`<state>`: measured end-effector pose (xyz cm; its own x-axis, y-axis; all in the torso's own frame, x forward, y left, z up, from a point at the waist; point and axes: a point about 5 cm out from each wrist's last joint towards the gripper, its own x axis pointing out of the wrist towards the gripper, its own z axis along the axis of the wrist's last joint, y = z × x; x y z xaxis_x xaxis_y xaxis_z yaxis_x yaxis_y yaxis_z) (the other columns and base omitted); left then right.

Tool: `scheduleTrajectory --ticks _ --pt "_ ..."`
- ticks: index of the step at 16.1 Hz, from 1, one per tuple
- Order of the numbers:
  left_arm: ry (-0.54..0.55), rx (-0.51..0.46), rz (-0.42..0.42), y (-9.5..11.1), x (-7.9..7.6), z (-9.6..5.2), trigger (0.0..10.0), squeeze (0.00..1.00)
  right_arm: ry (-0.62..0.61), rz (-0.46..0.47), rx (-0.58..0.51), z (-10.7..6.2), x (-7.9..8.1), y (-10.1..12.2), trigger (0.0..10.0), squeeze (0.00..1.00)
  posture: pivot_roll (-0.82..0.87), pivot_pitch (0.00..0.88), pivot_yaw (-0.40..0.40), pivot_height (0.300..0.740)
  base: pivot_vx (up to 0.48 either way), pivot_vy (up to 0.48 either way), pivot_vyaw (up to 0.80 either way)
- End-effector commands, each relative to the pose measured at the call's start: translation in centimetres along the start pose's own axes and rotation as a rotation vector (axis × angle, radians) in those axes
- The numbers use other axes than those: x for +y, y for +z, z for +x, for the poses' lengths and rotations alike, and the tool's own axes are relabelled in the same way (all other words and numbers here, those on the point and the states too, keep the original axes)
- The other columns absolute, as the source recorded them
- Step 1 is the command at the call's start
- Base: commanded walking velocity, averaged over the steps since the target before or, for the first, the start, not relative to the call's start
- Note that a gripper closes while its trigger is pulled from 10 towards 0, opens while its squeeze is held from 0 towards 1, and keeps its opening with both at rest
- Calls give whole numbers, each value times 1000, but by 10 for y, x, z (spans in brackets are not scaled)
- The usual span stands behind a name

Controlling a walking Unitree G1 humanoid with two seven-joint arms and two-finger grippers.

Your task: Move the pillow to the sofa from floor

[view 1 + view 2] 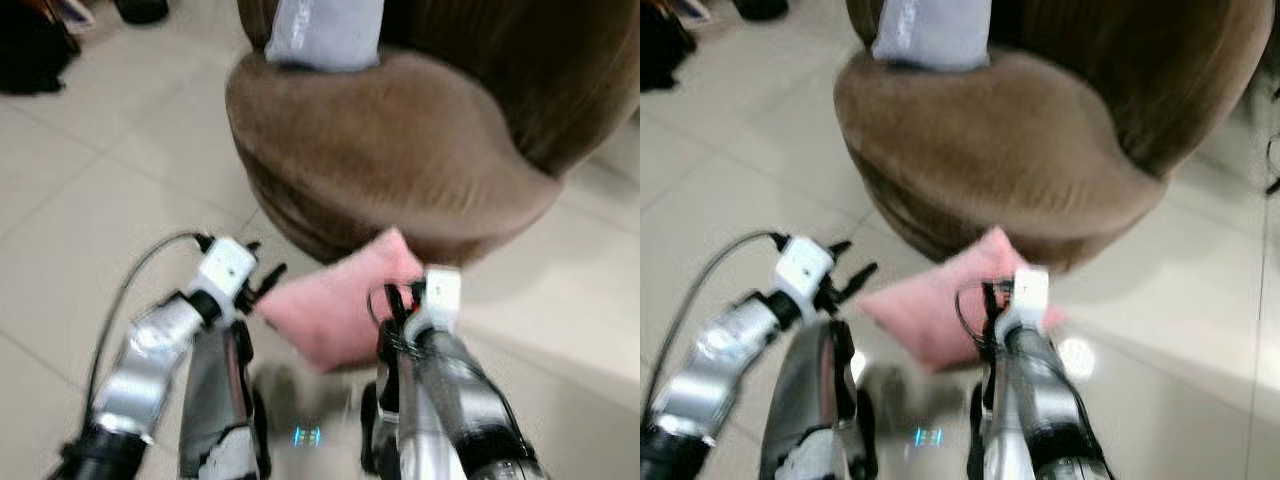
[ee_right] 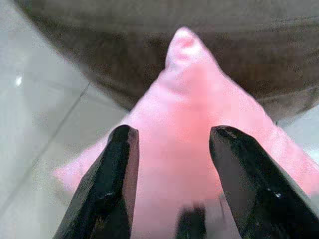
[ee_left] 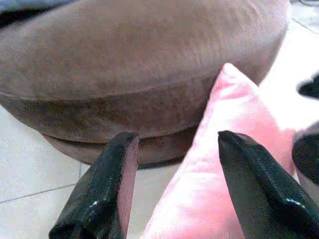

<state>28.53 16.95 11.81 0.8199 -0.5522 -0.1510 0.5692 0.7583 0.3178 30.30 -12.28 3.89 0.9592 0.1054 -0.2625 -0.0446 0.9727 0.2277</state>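
As the pillow leans on the sofa, the right gripper is nearer — fingers apart astride it; left gripper open too.

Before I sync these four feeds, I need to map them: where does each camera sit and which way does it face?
Left eye: head, looking down at pink pillow, brown sofa, both silver arms.
Right eye: same scene, slightly shifted.
Left wrist: along the left gripper, open jaws, facing the pillow's edge and sofa base.
Right wrist: along the right gripper, open jaws, over the pillow.
All four share pillow and sofa.
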Motion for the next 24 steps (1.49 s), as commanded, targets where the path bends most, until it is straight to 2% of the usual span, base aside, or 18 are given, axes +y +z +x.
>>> scheduleTrajectory --ticks 1,4,5,9,14,16,20,21,22,24 --pt "-37 -10 8 7 5 -6 10000 0 -48 39 -23 6 -3 3 10000 1000 242 361 -8 500 0 0 0" --pt "-64 3 31 9 14 -16 10000 0 -55 39 -53 16 1 12 10000 1000 296 384 -2 500 0 0 0" --pt "-74 30 51 9 24 -29 10000 0 -96 16 -70 21 0 17 10000 1000 329 398 4 500 0 0 0" --pt "-93 42 57 15 28 -43 10000 0 -167 6 -152 26 -3 32 10000 1000 375 401 19 500 0 0 0" --pt "-127 37 37 27 31 -45 10000 0 -204 -46 -201 35 1 50 10000 1000 416 420 36 500 0 0 0" --pt "-110 16 -13 39 36 -41 10000 0 -219 -57 -186 37 1 52 10000 1000 444 447 45 500 0 0 0" --pt "-164 -8 -33 58 43 -40 10000 0 -305 12 -136 41 -7 56 10000 1000 492 456 64 500 0 0 0" --pt "-191 1 -22 59 42 -40 10000 0 -299 38 -140 42 -7 59 10000 353 503 458 66 500 0 0 0" --pt "-201 4 -17 61 40 -40 10000 0 -292 31 -145 43 -6 62 10000 0 515 464 63 500 0 0 0" --pt "-204 1 -22 65 38 -39 10000 0 -265 52 -151 46 -1 67 10000 0 528 469 65 500 0 0 0"
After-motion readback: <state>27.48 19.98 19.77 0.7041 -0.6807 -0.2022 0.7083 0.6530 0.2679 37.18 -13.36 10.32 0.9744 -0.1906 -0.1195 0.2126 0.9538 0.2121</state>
